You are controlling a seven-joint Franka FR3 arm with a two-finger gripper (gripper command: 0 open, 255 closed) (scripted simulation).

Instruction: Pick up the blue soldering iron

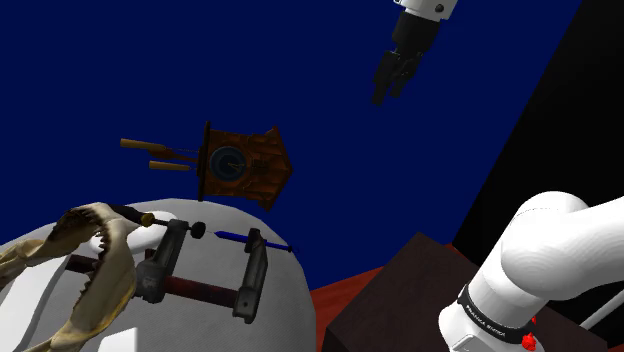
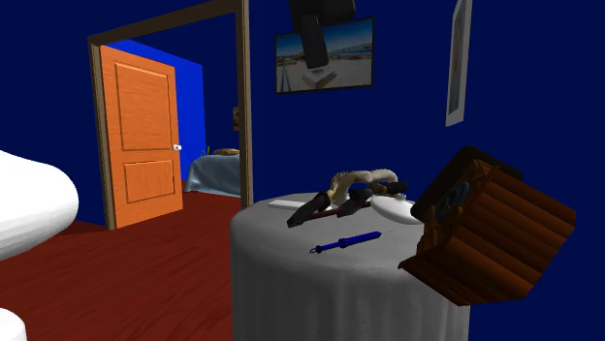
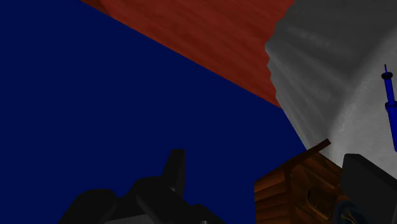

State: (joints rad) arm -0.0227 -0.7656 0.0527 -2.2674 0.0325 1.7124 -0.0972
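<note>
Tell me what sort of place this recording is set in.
Probably a room in a home: blue walls, an orange panelled door, a framed picture and a cloth-covered round table on a red wood floor.

No text is legible: white lettering on the arm's black band, well below the gripper, is too small to read.
</note>
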